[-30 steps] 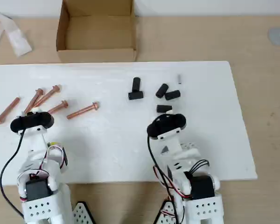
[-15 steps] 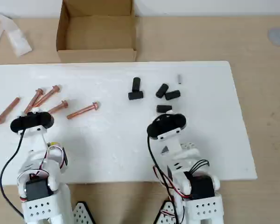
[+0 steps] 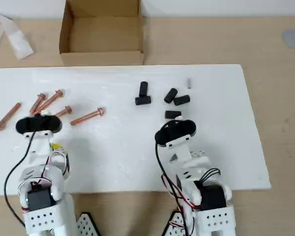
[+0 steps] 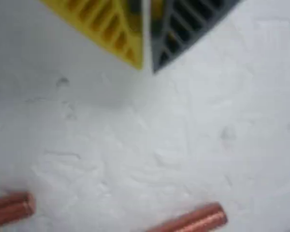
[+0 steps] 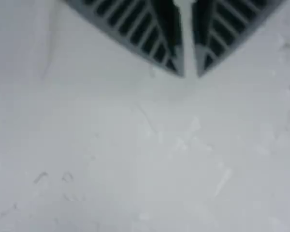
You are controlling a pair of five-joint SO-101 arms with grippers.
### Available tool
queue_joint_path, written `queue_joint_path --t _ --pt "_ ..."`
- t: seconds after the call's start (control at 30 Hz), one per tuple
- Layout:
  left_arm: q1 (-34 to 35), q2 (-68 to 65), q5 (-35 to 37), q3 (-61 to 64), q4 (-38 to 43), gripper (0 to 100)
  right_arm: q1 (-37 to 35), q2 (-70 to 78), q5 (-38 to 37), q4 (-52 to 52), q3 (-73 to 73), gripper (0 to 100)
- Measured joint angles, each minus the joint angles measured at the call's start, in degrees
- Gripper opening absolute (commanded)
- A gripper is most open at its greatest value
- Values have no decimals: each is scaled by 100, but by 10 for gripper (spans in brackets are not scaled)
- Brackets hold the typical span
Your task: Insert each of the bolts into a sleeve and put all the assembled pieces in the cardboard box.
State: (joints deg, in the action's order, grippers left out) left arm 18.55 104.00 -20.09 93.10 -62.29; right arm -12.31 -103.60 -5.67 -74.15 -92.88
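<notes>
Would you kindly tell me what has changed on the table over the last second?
The left gripper moved forward and slightly to the right, toward the copper bolts; nothing was grasped or released. The right gripper, the bolts, the black sleeves and the cardboard box stayed as they were.

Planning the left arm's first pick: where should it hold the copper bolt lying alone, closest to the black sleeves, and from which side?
Probably mid-shank, coming straight down from above. The bolt lies flat on the white board, head end toward the sleeves, with bare board along both long sides, so the left tool could close across it.
</notes>
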Motion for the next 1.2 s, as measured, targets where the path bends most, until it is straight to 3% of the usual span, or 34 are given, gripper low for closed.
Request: queue_joint_path --t 0.2,0.37,0.5,0.9,1.2 --pt "844 -70 246 -149 229 171 -149 0 0 0 0 12" --pt "1196 -1002 316 -905 246 167 -176 0 0 0 0 12" --pt "1222 -2646 273 -2338 246 165 -176 0 158 0 0 12" --pt "1160 -9934 -2163 -8369 -2031 164 -176 0 334 0 0 12" --pt "835 -12457 -3314 -11314 -2866 164 -176 0 334 35 -9 12"
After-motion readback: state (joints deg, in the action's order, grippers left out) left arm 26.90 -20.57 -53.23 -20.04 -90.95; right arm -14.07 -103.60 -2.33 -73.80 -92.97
